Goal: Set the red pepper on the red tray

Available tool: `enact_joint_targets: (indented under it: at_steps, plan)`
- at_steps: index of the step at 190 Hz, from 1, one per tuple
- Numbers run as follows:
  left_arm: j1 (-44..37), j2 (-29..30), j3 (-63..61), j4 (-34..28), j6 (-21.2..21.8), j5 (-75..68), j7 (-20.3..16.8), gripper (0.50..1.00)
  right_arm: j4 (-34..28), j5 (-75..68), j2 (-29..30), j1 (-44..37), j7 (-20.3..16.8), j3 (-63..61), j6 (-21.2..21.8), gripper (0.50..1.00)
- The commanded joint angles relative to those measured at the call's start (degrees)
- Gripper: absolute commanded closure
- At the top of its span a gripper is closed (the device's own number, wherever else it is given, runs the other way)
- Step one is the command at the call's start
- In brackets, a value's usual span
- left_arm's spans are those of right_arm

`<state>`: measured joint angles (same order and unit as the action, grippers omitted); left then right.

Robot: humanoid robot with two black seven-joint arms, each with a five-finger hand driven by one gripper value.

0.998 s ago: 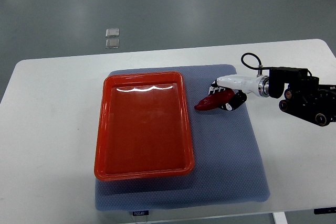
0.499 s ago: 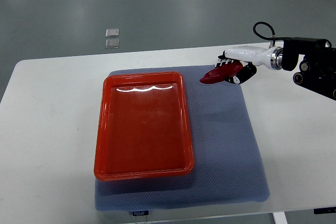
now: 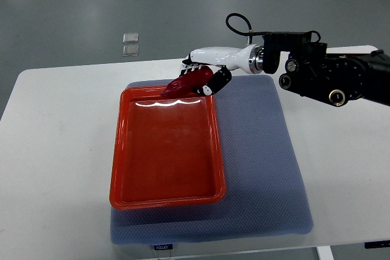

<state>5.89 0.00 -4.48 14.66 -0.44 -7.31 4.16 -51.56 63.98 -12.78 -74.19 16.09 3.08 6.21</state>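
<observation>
Carried leftward, red pepper [image 3: 184,83] tip points down-left.

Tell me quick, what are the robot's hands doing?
Right hand: closed around the red pepper, over the red tray's far edge.
Left hand: not in the picture.

- White table [image 3: 55,150], with a blue-grey mat [image 3: 262,168] lying flat on it.
- Out on the grey floor [image 3: 73,4], two small clear squares [image 3: 130,44], one just behind the other.
</observation>
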Motion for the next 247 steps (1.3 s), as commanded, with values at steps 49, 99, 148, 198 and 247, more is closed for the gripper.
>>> enact_joint_targets:
  at_steps: [49, 99, 148, 198, 247]
  plan:
    - [0.0, 0.0, 0.1, 0.0, 0.0, 0.0, 0.1, 0.5, 8.0, 0.1, 12.8, 2.4, 0.2, 5.2, -2.3, 1.0]
    - [0.0, 0.0, 0.1, 0.0, 0.0, 0.0, 0.1, 0.5, 10.9, 0.3, 12.8, 5.5, 0.3, 5.2, -2.4, 1.0]
    - [0.0, 0.0, 0.0, 0.0, 0.0, 0.0, 0.1, 0.5, 10.9, 0.2, 12.8, 7.9, 1.3, 5.1, -4.1, 0.961]
    - [0.0, 0.0, 0.0, 0.0, 0.0, 0.0, 0.1, 0.5, 11.0, 0.1, 12.8, 8.5, 1.3, 4.7, -4.1, 0.673]
    - [0.0, 0.0, 0.0, -0.1, 0.0, 0.1, 0.1, 0.5, 10.9, -1.1, 12.8, 7.7, 1.4, 1.1, -3.9, 0.64]
